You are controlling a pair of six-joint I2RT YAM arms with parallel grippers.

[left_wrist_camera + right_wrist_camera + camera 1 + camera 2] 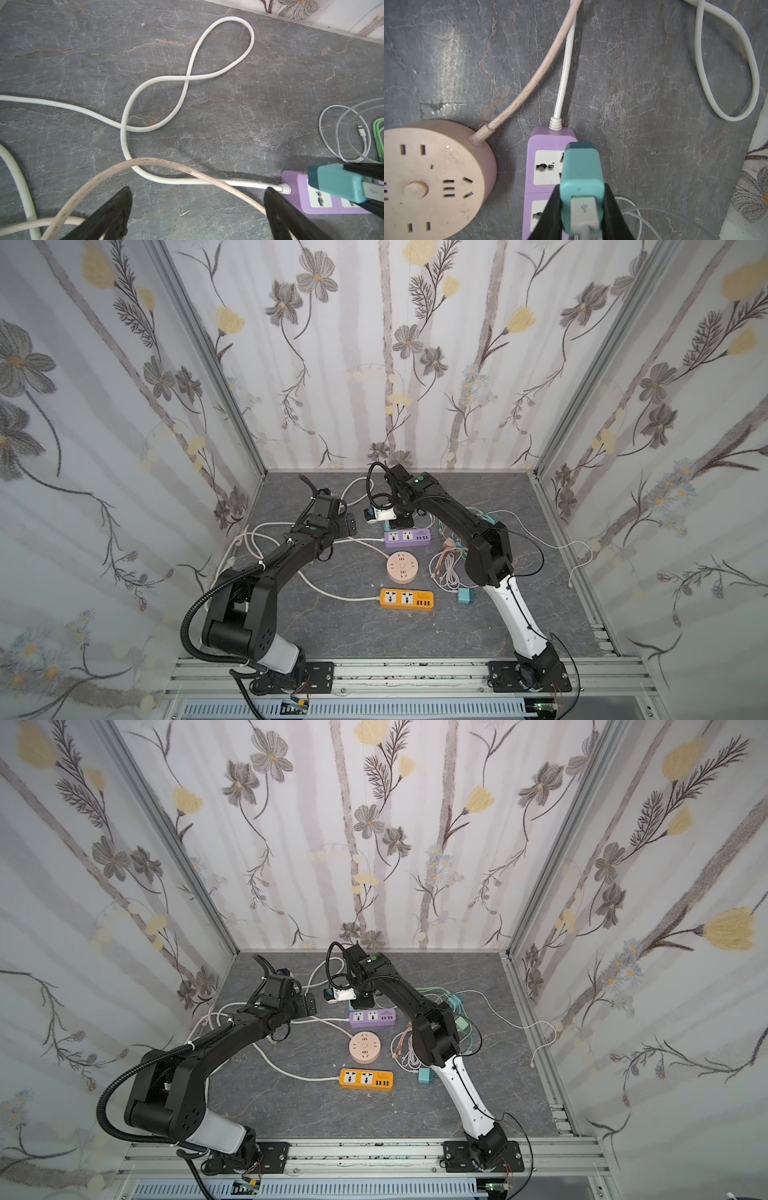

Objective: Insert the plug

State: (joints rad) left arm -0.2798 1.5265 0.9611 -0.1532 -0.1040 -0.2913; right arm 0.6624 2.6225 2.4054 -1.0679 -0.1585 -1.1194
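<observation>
Teal plug [581, 176]: pinched by R gripper [581, 199], over purple strip [548, 143].
L gripper [197, 195]: jaws spread wide, over white cords [124, 145], left of strip.

Looped cords [187, 77] beside purple strip [295, 187]

Three power strips are sitting on the counter [374, 635]: purple strip [406, 538], orange strip [406, 599], round pink strip [401, 568]. Several teal chargers are showing: held charger [581, 180], loose chargers [463, 596].
</observation>
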